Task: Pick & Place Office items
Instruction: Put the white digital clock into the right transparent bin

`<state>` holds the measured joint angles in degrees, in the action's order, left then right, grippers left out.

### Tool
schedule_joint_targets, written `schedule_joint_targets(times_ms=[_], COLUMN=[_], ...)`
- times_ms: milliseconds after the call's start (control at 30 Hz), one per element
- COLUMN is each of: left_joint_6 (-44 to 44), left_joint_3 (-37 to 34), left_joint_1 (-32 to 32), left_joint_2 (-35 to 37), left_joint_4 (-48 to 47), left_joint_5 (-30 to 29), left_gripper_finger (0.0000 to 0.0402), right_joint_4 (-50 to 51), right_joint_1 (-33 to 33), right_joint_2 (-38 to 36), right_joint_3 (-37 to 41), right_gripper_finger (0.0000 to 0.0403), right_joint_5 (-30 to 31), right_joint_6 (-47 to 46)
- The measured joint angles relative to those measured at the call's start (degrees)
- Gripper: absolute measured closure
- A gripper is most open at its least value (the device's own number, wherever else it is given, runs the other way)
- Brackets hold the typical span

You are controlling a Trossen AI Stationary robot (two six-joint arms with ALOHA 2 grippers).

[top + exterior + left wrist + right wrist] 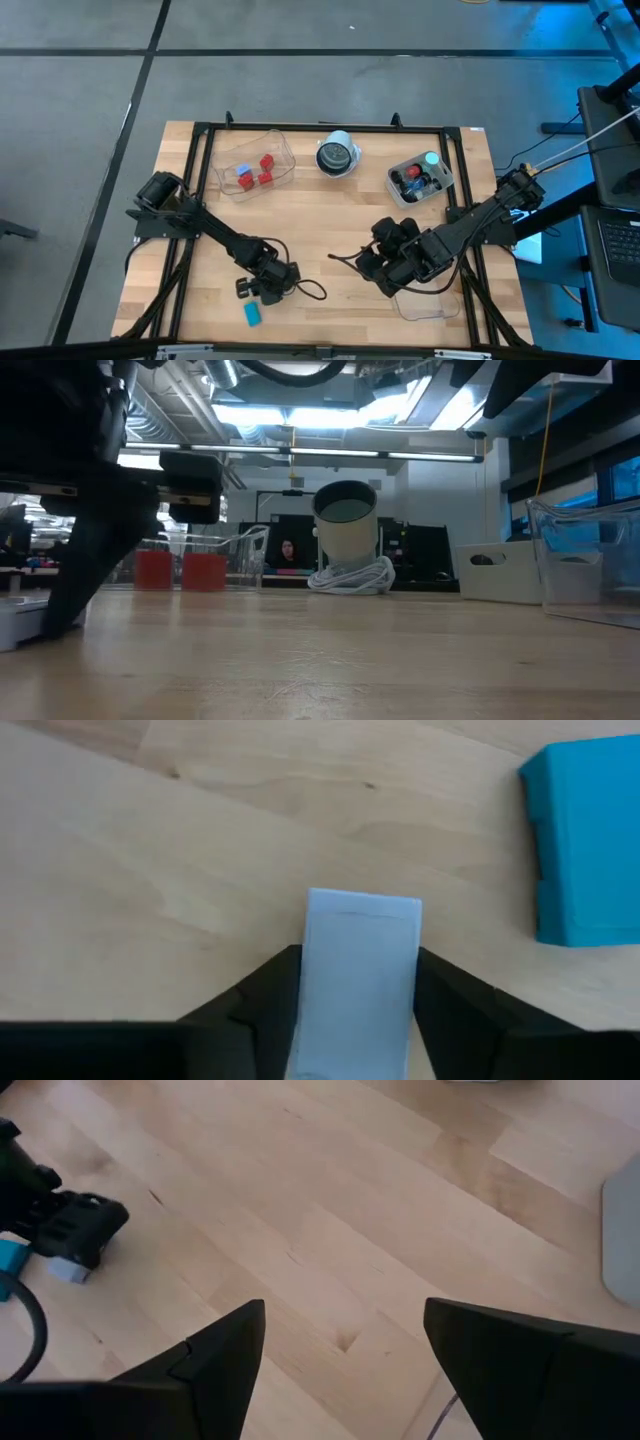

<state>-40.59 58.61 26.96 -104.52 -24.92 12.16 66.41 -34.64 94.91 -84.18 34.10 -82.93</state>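
Note:
A pale white block (360, 970) lies on the wooden table near its front edge, and my left gripper (262, 292) is shut on it. A bright blue block (590, 840) lies on the table just beside it, touched by nothing. The right wrist view shows the same white block (70, 1268) under the left gripper. My right gripper (345, 1350) hangs open above bare wood at the front right, with nothing between its fingers. My left gripper pinches the white block's two long sides (310, 990) between its two fingers. The fingers (455, 1010) come steeply from above and lie along the block, whose far end sticks out past them. The block rests on the table.
A clear tray (280, 150) holding red and blue blocks stands at the back left. A second tray (447, 180) with mixed items is at the back right, and a round white-rimmed object (338, 155) sits between them. Another clear tray (430, 305) lies under the right arm.

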Motion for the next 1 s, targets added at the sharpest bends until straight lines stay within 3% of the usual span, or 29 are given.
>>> schedule_joint_targets(times_ms=[133,233,533,667,833,900,1000], left_joint_6=[4.2,8.4,25.9,33.4,34.6,32.6,29.3], left_joint_3=[0.0,-0.1,-0.1,-0.1,-0.1,0.0,0.0], left_joint_1=[0.0,0.0,0.3,0.8,2.3,2.8,3.1], left_joint_2=[0.6,2.7,15.2,20.6,24.4,24.7,24.3], left_joint_4=[0.2,0.1,2.3,5.0,10.7,14.8,19.7], left_joint_5=[-3.3,-9.9,-25.2,-38.9,-60.2,-65.8,-69.3], left_gripper_finger=[0.0249,0.0249,0.0241,0.0247,0.0247,0.0247,0.0246], right_joint_4=[0.0,0.0,-5.2,-11.4,-20.8,-25.3,-31.6], right_joint_1=[0.0,0.0,0.0,0.1,0.7,1.3,2.7], right_joint_2=[0.0,0.0,0.0,0.4,0.4,0.4,0.4], right_joint_3=[0.0,0.0,0.0,0.0,0.0,0.0,0.0], right_gripper_finger=[0.0126,0.0126,0.0126,0.0126,0.0126,0.0126,0.0126], right_joint_5=[0.0,0.0,5.0,9.8,13.7,15.2,14.8], right_joint_6=[1.0,1.0,2.9,4.0,9.7,11.8,15.6])
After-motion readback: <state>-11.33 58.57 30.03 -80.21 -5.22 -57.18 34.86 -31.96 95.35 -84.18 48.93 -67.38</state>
